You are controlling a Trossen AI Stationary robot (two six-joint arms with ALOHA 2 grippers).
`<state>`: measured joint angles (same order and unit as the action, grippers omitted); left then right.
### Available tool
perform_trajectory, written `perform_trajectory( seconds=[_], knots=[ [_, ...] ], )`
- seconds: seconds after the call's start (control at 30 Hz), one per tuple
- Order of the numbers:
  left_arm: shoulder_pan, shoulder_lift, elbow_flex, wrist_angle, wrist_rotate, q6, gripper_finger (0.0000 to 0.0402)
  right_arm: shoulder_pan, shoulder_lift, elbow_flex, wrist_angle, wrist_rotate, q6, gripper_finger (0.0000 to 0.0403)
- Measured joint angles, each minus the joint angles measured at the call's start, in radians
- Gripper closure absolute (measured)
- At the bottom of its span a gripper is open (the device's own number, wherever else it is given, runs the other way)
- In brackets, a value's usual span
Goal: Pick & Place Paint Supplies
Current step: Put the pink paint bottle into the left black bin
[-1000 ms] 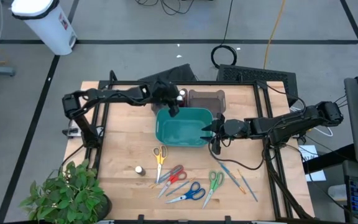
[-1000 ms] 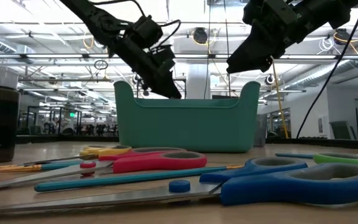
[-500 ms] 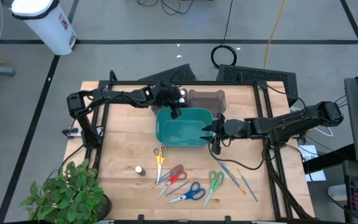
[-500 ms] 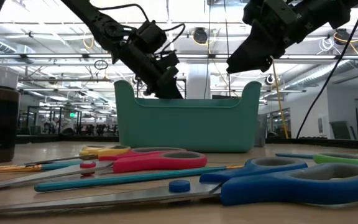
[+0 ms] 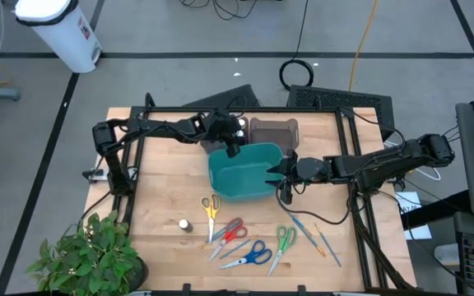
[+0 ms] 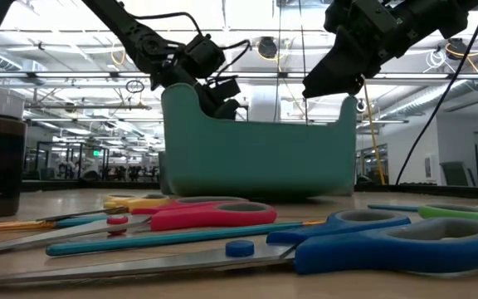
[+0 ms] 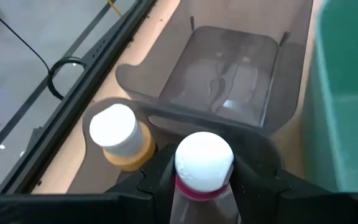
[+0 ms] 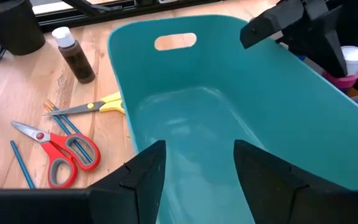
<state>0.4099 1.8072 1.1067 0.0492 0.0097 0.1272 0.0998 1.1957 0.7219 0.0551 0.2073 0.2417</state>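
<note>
The left tool is at the far edge of the teal bin, and its fingers hug a little bottle with a white cap. Right beside that bottle stands another small one with a white cap and a yellow body, just by a grey tray at the back of the counter.

The right tool hangs over the other end of the bin with its two fingers apart and nothing between them. The bin looks tipped up at one end, though it is hard to be sure from the low view.

A dark brown bottle stands alone on the counter near the yellow scissors. The red scissors, blue scissors and green scissors lie in front of the bin. Thin brushes (blue and orange ones) lie beside the green scissors. A green plant sits at the counter's corner.
</note>
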Motion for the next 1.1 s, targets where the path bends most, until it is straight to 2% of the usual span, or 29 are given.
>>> perform_trajectory(
  seconds=[1.1],
  knots=[
    [-0.021, 0.005, 0.0, -0.014, 0.027, 0.007, 0.0259, 0.0, 0.0, 0.0, 0.0, 0.0, 0.0, 0.0222]
  ],
)
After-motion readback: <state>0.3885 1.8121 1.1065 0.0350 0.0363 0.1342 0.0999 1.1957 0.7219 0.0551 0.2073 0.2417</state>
